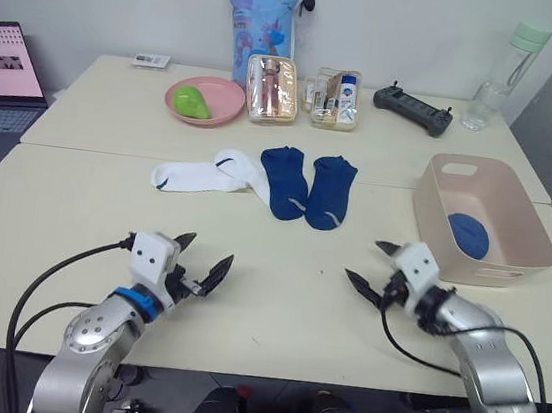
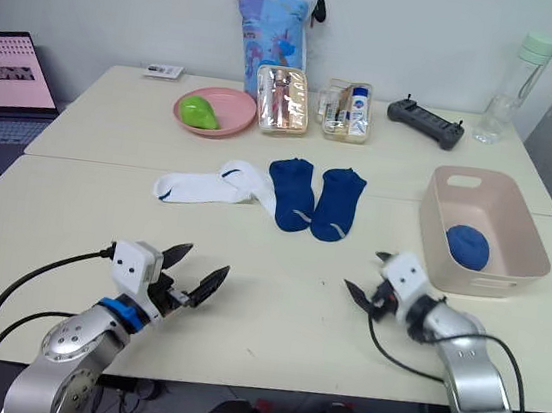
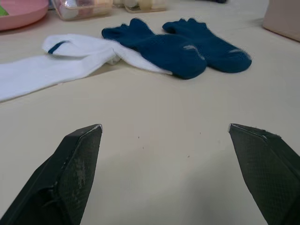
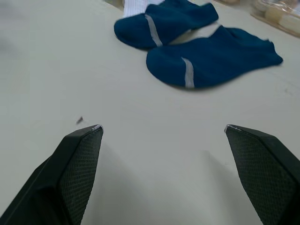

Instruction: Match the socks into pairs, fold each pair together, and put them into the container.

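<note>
Both the left gripper [image 1: 200,264] and right gripper [image 1: 372,267] hover spread apart over the desk [image 1: 275,297], short of 4 socks [image 1: 259,179]; a blue bundle [image 1: 468,234] sits in the container [image 1: 517,211].

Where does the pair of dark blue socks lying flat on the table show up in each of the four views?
Left eye view: the dark blue socks lie mid-table, just right of the white socks.
Right eye view: centre, same neighbours.
Left wrist view: beyond the open fingers.
Right wrist view: ahead of the open fingers.
Shared landmark: the white socks touching the nearer blue sock.
</note>
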### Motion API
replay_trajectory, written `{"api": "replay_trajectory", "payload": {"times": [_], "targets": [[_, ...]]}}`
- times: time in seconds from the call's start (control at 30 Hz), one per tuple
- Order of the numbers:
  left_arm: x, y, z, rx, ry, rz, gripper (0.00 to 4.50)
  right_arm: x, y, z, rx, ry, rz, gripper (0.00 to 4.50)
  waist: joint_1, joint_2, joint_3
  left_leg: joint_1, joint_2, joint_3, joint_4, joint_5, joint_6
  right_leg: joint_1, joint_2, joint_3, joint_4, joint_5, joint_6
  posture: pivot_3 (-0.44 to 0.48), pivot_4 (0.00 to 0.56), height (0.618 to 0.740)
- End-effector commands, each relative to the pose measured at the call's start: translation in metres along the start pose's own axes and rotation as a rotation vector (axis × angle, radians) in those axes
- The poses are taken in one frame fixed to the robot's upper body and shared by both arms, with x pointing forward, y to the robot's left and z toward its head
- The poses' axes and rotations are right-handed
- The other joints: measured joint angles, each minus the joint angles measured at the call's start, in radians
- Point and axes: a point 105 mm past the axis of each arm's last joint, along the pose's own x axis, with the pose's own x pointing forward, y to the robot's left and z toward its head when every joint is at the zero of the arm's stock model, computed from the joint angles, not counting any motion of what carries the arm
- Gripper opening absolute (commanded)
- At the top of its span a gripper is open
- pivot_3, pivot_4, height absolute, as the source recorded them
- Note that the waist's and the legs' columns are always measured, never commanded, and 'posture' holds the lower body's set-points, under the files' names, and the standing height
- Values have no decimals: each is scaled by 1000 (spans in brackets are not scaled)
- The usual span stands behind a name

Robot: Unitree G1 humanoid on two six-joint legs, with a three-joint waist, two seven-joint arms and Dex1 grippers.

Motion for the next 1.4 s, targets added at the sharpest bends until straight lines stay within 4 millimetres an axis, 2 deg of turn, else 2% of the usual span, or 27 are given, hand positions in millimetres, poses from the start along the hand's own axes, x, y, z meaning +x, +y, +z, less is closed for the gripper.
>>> {"api": "replay_trajectory", "payload": {"times": [0.03,0.2,0.37,0.4,0.47,0.67,0.83,0.9,1.1,1.23,1.4], "targets": [[7,-12,25,30,-68,-85,4500,20,-6,7,-37,15,18,4471,0,0,0,0,0,0,0,0,0,0,0,0,0,0,0,0,150,740],[18,-11,48,65,-143,-83,4500,58,-10,16,-85,44,72,4471,-1,-1,0,-1,0,1,0,0,0,-1,0,1,-1,0,0,0,150,740],[19,-16,52,30,-167,-88,4500,82,-9,3,-61,120,95,4471,-8,-1,0,-1,0,1,0,0,0,-1,0,1,-1,0,0,0,150,740],[18,-17,52,25,-169,-86,4500,86,-10,2,-48,126,86,4299,-8,-1,0,-1,0,1,0,0,0,-1,0,1,-1,0,0,0,150,740],[18,-18,52,24,-167,-86,4500,90,-9,0,-39,135,91,3880,-10,-1,-1,-1,0,1,0,0,0,-1,0,1,-1,0,0,0,150,740],[16,-18,52,25,-163,-84,4500,88,-15,3,-18,121,89,1827,-17,-2,-1,0,0,0,0,0,0,0,0,0,1,1,-1,0,150,740],[18,-16,56,14,-194,-66,4500,80,0,6,-1,112,197,62,-16,-2,-1,-1,0,0,0,0,0,0,0,0,0,1,-1,0,150,740],[17,-16,56,13,-184,-72,4500,74,7,8,5,106,246,24,-17,-2,-1,-1,0,0,0,0,0,0,0,0,0,1,-1,0,150,740],[12,-17,41,-27,-99,-111,4500,23,65,28,18,96,647,24,-17,-2,-1,-2,1,-1,0,0,0,-1,0,0,-1,0,0,0,150,740],[8,-13,33,-40,-52,-125,4500,23,86,43,87,65,722,24,-24,-2,-1,0,2,-1,0,0,0,-1,1,0,0,0,-1,0,150,740],[3,-10,24,-20,6,-145,4500,43,84,44,199,78,716,24,-21,-2,-1,0,2,-1,0,0,0,-1,1,-1,0,0,-1,0,150,740]]}}
